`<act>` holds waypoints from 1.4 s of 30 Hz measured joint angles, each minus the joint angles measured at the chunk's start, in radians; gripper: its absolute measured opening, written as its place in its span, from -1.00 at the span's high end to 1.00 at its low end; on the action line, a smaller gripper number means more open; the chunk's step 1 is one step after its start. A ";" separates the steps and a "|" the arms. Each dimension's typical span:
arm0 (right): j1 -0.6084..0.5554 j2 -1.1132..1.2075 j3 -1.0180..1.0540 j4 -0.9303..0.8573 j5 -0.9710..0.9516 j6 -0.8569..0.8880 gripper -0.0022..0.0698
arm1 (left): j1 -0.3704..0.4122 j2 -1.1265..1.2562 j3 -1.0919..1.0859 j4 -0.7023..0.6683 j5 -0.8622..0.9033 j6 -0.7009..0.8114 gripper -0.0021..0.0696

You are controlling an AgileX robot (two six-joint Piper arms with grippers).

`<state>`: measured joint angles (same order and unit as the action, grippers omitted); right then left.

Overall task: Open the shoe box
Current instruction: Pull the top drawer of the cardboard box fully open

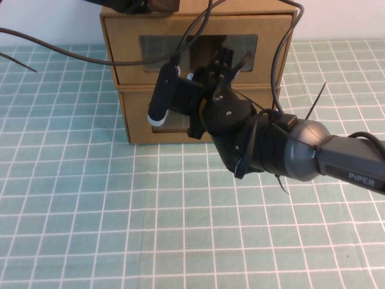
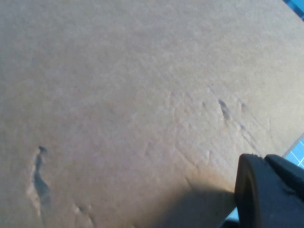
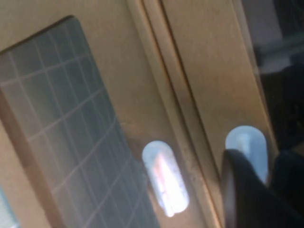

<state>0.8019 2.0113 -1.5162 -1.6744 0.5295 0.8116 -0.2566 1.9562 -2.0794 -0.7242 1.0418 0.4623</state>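
You see 2 stacked shoe boxes (image 1: 123,54) | brown cardboard, 1 window each | right gripper (image 1: 233,60) at upper front | left gripper (image 1: 141,5) atop stack | both grips: cannot tell

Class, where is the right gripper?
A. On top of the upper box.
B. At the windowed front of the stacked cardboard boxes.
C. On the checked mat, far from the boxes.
B: the right gripper is at the front of the stacked cardboard boxes, while the left gripper sits at their top.
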 joint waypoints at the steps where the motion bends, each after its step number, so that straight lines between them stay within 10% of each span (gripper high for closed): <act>1: 0.000 0.000 -0.001 -0.005 0.000 -0.002 0.68 | 0.000 0.000 0.000 0.002 0.000 0.000 0.96; 42: 0.261 -0.281 0.324 0.326 0.190 -0.091 0.90 | -0.002 0.023 -0.008 -0.012 -0.015 -0.004 0.96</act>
<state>1.0632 1.7303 -1.1927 -1.3486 0.7191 0.7204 -0.2583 1.9792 -2.0871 -0.7364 1.0271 0.4584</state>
